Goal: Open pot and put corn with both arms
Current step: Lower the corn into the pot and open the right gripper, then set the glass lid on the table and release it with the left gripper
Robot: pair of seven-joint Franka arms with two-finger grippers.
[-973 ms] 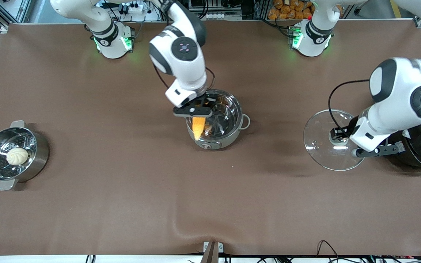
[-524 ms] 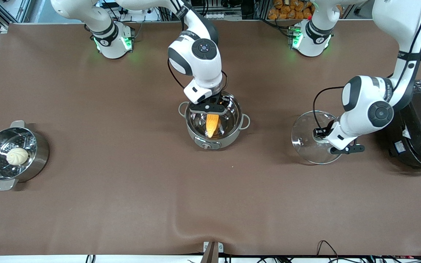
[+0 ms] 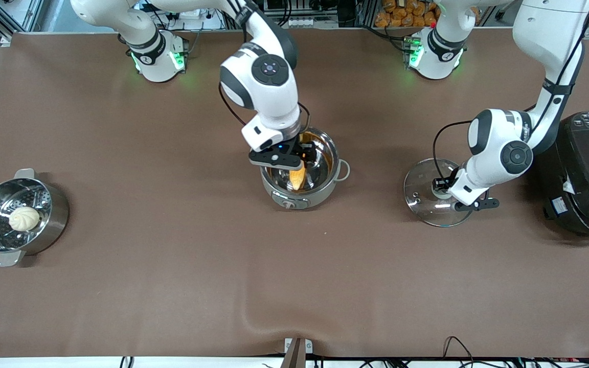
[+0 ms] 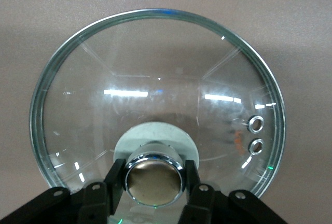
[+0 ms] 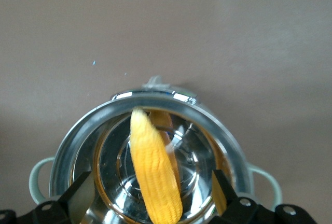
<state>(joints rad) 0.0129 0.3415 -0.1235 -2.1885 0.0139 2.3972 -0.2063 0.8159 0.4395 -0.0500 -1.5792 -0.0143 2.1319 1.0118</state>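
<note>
1. Two grippers were at work when we looked. The right gripper [image 3: 294,162] hung over the open pot [image 3: 302,174], its fingers [image 5: 83,195] spread wide to either side of the corn [image 5: 153,177] and, as far as we could see, not pressing on it.
2. We saw the corn inside the pot, leaning with its pale tip up against the inner wall on the side of the control knob [image 3: 288,205] and its thick end down toward the shiny steel floor.
3. We found the pot near the middle of the table [image 3: 172,286], uncovered, with a loop handle [image 3: 344,169] showing toward the left arm's end.
4. The left gripper [image 4: 154,185] was closed on the lid knob [image 4: 153,175], one finger on each side of it.
5. We saw the glass lid [image 3: 430,197] low over the brown table; we could not tell whether it touched the surface. It sat between the pot and the large black cooker [image 3: 588,174], well apart from the pot.
6. Toward the right arm's end, we noted the steel steamer pot [image 3: 16,217] with a white bun [image 3: 23,218] lying on its perforated insert.
</note>
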